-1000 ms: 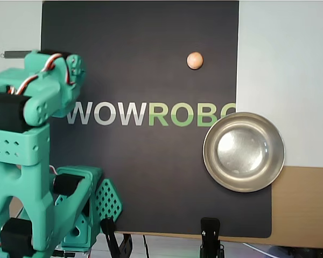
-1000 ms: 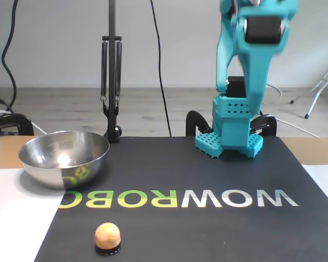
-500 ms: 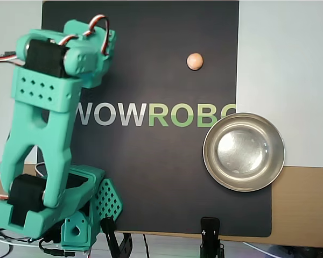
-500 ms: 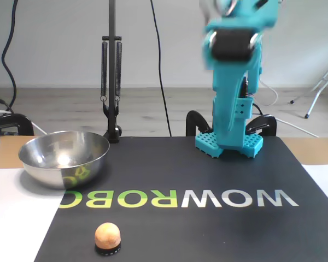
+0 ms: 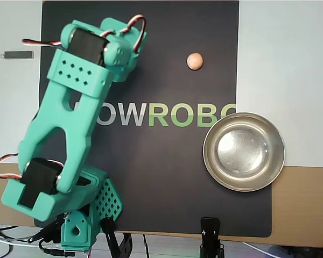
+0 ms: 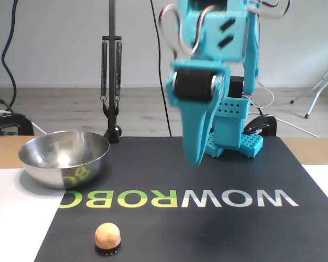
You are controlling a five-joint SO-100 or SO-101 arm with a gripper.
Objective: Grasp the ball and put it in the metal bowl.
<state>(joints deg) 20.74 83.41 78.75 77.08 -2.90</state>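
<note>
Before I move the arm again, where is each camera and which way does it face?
Overhead view: above the table, looking straight down on the mat, ball and bowl; the whole arm shows at left.
Fixed view: low at the mat's far edge, facing the arm's base; fingers hang in front.
Both share the ball, bowl and mat.

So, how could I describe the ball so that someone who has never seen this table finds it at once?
Look at the black mat with the WOWROBO lettering. In the fixed view, the ball sits on the mat's near left corner, in front of the metal bowl. It is the only small, matte, peach-orange round thing, far smaller than the shiny bowl.
</note>
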